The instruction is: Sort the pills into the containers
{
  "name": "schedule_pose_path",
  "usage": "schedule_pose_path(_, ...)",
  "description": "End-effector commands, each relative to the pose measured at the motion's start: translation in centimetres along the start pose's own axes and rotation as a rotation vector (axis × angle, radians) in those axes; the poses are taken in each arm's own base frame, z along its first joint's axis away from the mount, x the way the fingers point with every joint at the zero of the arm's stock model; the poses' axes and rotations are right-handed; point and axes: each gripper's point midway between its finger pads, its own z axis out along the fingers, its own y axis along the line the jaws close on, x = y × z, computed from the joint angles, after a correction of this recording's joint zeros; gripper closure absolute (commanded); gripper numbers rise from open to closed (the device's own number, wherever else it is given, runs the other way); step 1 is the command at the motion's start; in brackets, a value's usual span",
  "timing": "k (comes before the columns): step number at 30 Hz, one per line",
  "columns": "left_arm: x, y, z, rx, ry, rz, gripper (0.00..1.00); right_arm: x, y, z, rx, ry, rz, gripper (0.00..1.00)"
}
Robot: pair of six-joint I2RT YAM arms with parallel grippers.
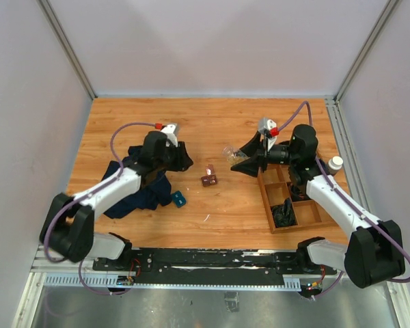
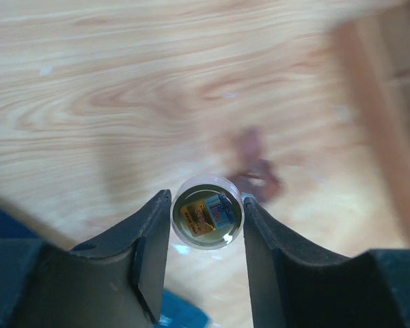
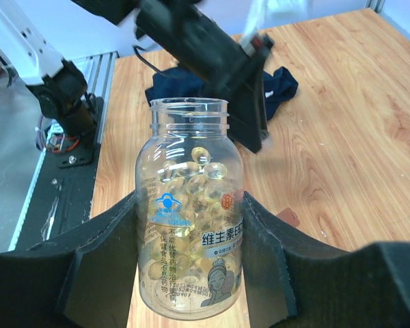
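Right gripper (image 3: 191,212) grasps an uncapped bottle (image 3: 190,232) of yellow softgels (image 3: 191,181); left gripper (image 2: 206,201) clamps its small clear round cap (image 2: 207,213). The reddish-brown box (image 1: 208,179) lies between both, just ahead of the left one. Sorting appears barely begun.

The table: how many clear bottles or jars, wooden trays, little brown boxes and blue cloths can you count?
Clear bottles or jars: 1, capsule bottle in right gripper, its small round cap in left gripper
Wooden tray: 1
Reddish-brown box: 1, apparently open
Blue cloth: 1
Total: 4
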Motion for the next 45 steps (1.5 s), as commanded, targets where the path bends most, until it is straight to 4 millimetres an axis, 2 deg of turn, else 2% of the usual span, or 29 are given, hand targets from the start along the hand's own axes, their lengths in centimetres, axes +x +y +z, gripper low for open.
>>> schedule_pose_path(1,-3.6,-9.8,-7.5,0.563,-0.237,-0.054,0.71,-1.3,0.7,-0.8,-0.029,0.008,-0.128,0.93)
schedule_pose_path(4,-3.6,-13.2,-13.1,0.844,-0.319,-0.134,0.71,-1.5,1.1,-1.0,-0.028,0.01,-0.161,0.93)
schedule_pose_path(7,-4.3,-15.4,-17.9,1.053,-0.374,-0.171,0.71,-1.7,1.4,-1.2,-0.028,0.02,-0.178,0.93)
schedule_pose_path(9,-4.7,-16.0,-19.8,1.119,-0.404,-0.183,0.71,-1.5,1.6,-1.1,-0.036,0.027,-0.174,0.93)
schedule_pose_path(11,-4.9,-16.4,-20.8,1.151,-0.426,-0.193,0.71,-1.3,1.8,-0.9,-0.048,0.035,-0.185,0.93)
schedule_pose_path(16,-5.0,-17.1,-20.9,1.16,-0.433,-0.209,0.72,-0.6,2.5,-0.4,-0.074,0.069,-0.202,0.94)
schedule_pose_path(27,-4.4,-17.8,-19.0,1.14,-0.39,-0.232,0.72,0.2,3.5,0.7,-0.108,0.112,-0.232,0.94)
schedule_pose_path(45,-3.6,-17.2,-15.7,1.014,-0.363,-0.26,0.72,1.1,4.6,1.8,-0.137,0.153,-0.265,0.96)
